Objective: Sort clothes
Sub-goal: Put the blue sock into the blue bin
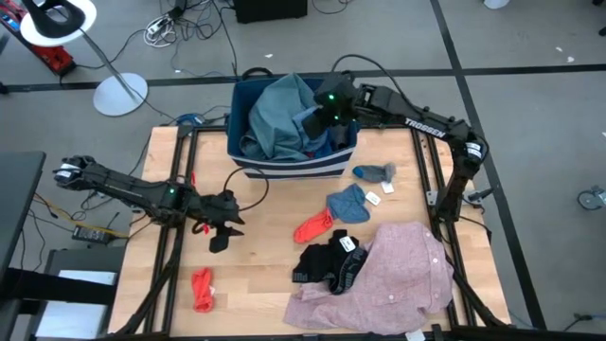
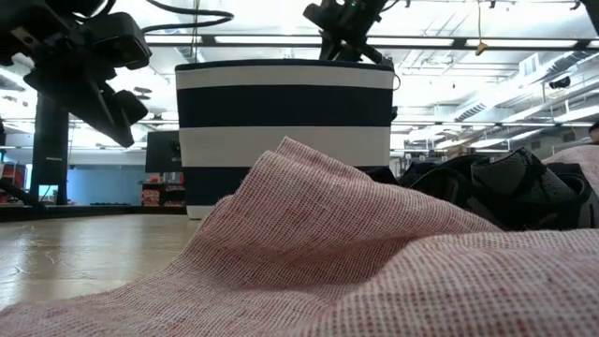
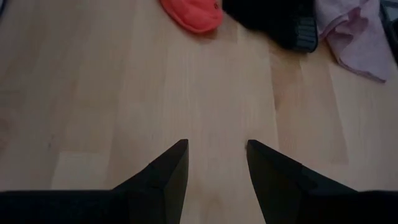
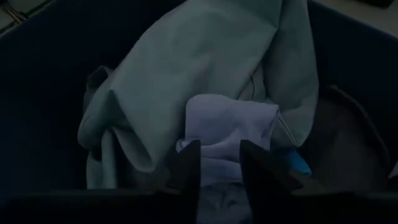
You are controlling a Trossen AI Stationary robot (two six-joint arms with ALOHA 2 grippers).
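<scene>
The dark blue, white-striped bin (image 1: 294,142) stands at the table's far middle with a teal-grey garment (image 1: 279,114) heaped in it. My right gripper (image 4: 220,163) hangs open over the bin's right part, above a pale bluish piece (image 4: 231,121) that lies on the teal-grey garment (image 4: 186,68). My left gripper (image 3: 217,155) is open over bare wood at the table's left, touching nothing. On the table lie a pink shirt (image 1: 393,275), a black piece (image 1: 327,263), a red-orange piece (image 1: 314,225), a blue piece (image 1: 348,204), a blue-grey sock (image 1: 374,172) and a red piece (image 1: 202,289). My right gripper comes slanting down from above into the bin, and the pale piece's near edge (image 4: 219,167) shows in the gap between its fingers. I cannot tell whether the fingers touch it.
White tags (image 1: 386,188) lie by the blue pieces. Black frame rails (image 1: 180,189) run along the table's left and right sides. In the low view the pink shirt (image 2: 356,253) fills the foreground before the bin (image 2: 285,131). Bare wood lies between the left gripper and the clothes.
</scene>
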